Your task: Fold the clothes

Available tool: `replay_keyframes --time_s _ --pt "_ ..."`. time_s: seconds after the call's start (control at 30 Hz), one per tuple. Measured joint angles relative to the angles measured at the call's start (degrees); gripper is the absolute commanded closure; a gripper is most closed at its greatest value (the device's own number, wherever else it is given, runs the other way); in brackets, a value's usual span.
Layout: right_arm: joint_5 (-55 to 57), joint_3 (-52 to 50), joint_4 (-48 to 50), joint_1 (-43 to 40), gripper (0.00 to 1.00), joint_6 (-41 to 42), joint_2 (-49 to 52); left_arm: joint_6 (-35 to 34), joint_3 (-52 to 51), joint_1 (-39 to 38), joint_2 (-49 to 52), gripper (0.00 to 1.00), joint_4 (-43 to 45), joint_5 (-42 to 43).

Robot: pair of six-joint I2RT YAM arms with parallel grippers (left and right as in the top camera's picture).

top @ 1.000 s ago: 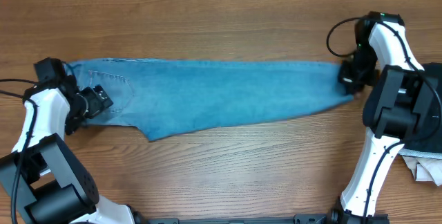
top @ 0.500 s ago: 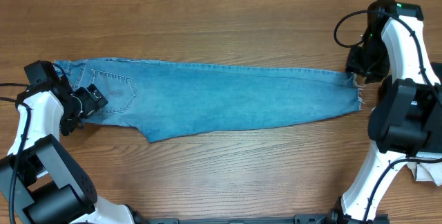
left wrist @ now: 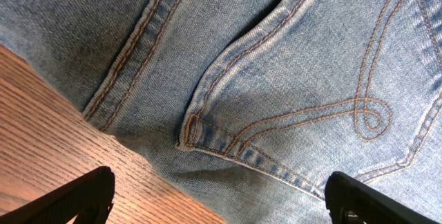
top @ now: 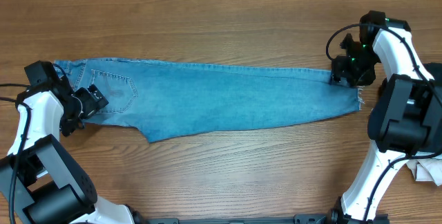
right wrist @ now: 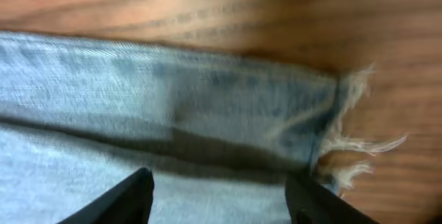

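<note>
Overhead and wrist views, ordered from the near edge to the far edge. At the near right corner of the table [top: 221,175], a pale crumpled cloth [top: 427,172] is partly seen beside the base of the right arm, well apart from the denim.

Across the middle of the table the jeans [top: 228,99] are laid out flat and lengthwise, with the waist to the left and the legs stacked one on the other towards the right. The near edge of the denim is slanted upward from the seat to the hem [top: 359,98], which is frayed and rests on bare wood.

The left gripper [top: 97,101] is placed at the waist end, over the stitched back pocket [top: 117,91]. In the left wrist view its fingers [left wrist: 83,196] are seen spread wide at the lower corners, with the pocket corner and a strip of wood between them; nothing is pinched.

The right gripper [top: 338,77] is placed at the far corner of the hem end. In the right wrist view, which is blurred, its fingertips [right wrist: 128,200] are seen set apart above the folded leg edge, just beside the loose threads; the denim is not seen to be clamped.

Beyond the jeans, only wood grain is shown up to the far edge.
</note>
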Motion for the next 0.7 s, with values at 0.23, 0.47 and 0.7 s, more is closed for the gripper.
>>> replay_keyframes --time_s 0.23,0.47,0.7 --pt "-1.9 -3.5 1.9 0.0 0.25 -5.9 0.0 0.0 0.0 0.0 0.0 0.0 0.0 0.0" --pt "-2.6 -4.9 3.5 -0.1 0.78 -9.6 0.0 0.0 0.0 0.0 0.0 0.0 0.0 0.0" --pt "-1.1 -5.3 3.8 0.3 0.96 -8.2 0.0 0.0 0.0 0.0 0.0 0.0 0.0 0.0"
